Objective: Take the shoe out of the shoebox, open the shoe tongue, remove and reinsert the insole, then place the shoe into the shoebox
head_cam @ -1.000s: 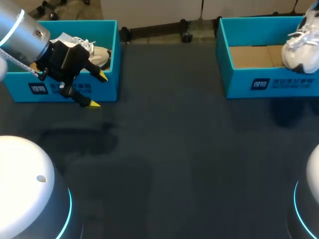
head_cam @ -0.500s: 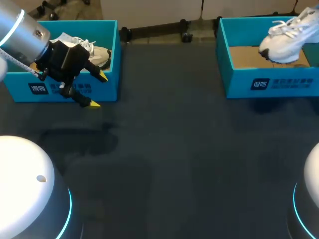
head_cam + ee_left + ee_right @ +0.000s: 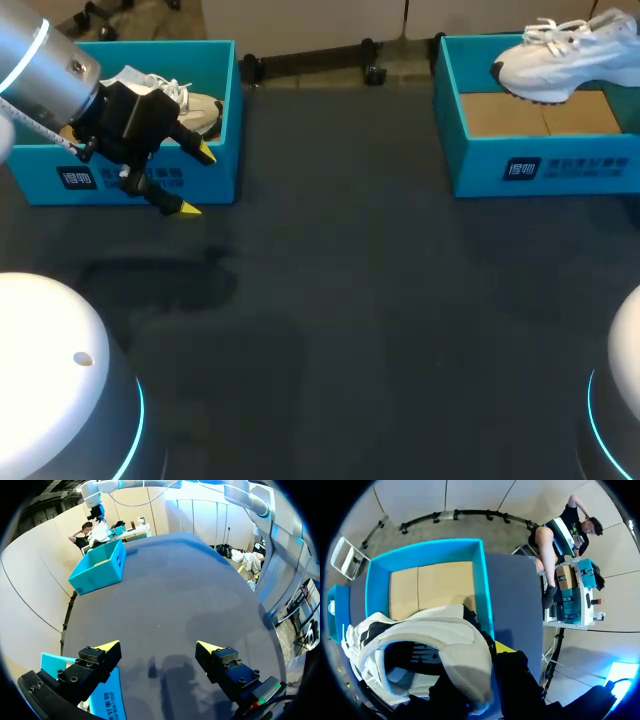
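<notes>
Gripped in the right pincer (image 3: pixel 489 654), the white shoe (image 3: pixel 560 55) has swung leftward and levelled out above the right shoebox (image 3: pixel 540 165), about to be placed into it, while the left pincer (image 3: pixel 197 180) hangs wide open beside the left shoebox (image 3: pixel 45 185).

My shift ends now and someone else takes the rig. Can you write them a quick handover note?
The left gripper is open and empty, near the front of the left shoebox, which holds a second shoe.
The right gripper is shut on the white shoe by its heel end, holding it in the air over the right shoebox.
Done: the shoe is out of its box.
Left: lower the shoe into the right shoebox and let go.
</notes>
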`<action>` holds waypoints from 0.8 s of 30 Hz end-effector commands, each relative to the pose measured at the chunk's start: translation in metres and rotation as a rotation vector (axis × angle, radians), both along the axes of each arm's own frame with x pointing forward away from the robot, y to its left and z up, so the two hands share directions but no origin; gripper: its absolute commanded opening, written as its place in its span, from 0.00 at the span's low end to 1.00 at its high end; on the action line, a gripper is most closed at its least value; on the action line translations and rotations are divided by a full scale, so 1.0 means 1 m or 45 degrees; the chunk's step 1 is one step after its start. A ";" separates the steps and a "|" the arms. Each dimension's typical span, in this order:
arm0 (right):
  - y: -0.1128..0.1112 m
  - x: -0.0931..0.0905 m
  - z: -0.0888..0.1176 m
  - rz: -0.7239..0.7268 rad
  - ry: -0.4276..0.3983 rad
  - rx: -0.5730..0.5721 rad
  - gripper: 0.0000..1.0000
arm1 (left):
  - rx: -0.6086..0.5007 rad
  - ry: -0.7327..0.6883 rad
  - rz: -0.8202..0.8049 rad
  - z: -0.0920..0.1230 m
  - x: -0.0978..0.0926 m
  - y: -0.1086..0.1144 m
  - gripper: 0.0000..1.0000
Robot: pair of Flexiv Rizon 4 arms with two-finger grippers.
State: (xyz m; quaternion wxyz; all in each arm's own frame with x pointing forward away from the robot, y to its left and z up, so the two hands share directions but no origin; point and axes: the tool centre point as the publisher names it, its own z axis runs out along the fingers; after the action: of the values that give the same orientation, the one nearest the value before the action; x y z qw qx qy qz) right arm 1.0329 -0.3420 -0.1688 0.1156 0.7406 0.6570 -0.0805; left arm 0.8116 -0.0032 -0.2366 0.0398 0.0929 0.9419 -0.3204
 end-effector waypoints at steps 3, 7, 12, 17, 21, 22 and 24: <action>0.000 0.000 0.002 0.001 0.002 0.000 0.00 | 0.002 -0.002 0.000 0.000 -0.001 0.001 1.00; 0.000 0.000 0.002 0.001 0.002 0.000 0.00 | 0.002 -0.002 0.000 0.000 -0.001 0.001 1.00; 0.000 0.000 0.002 0.001 0.002 0.000 0.00 | 0.002 -0.002 0.000 0.000 -0.001 0.001 1.00; -0.003 0.004 -0.003 -0.069 -0.030 0.018 0.00 | 0.002 -0.002 0.000 0.000 -0.001 0.001 1.00; -0.005 0.010 -0.009 -0.129 -0.084 -0.005 0.00 | 0.002 -0.002 0.000 0.000 -0.001 0.001 1.00; -0.005 0.011 -0.011 -0.134 -0.084 0.004 0.00 | 0.002 -0.002 0.000 0.000 -0.001 0.001 1.00; -0.003 0.011 -0.017 -0.129 -0.085 -0.006 0.00 | 0.002 -0.002 0.000 0.000 -0.001 0.001 1.00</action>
State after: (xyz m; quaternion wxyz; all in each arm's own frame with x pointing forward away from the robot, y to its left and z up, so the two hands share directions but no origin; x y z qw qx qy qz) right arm 1.0439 -0.3468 -0.1795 0.1325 0.7754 0.6140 -0.0640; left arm 0.8116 -0.0031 -0.2366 0.0398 0.0929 0.9419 -0.3204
